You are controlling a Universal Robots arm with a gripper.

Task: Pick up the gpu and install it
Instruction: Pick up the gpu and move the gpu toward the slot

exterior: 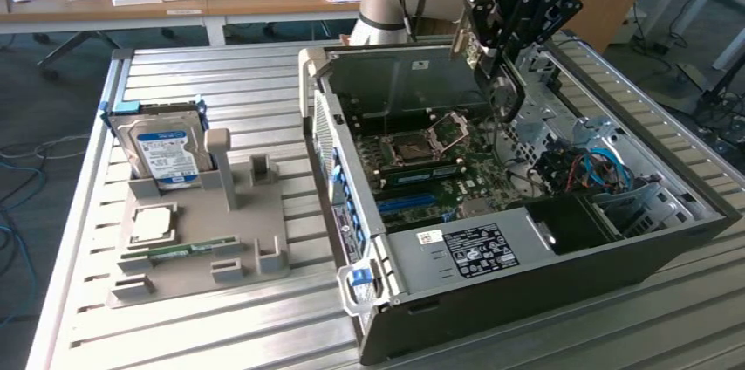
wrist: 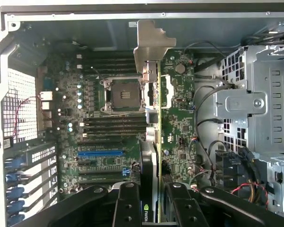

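Exterior view: gripping thin dark gpu card [exterior: 469,43] with black claw [exterior: 495,47] above open black computer case [exterior: 524,300] on slatted metal desk [exterior: 233,335], blue-labelled hard drive [exterior: 166,152] well apart at exterior view's left. Wrist view: clamped edge-on over green motherboard [wrist: 180,118], silver processor socket [wrist: 120,94] and grey drive cage [wrist: 246,104] flanking.
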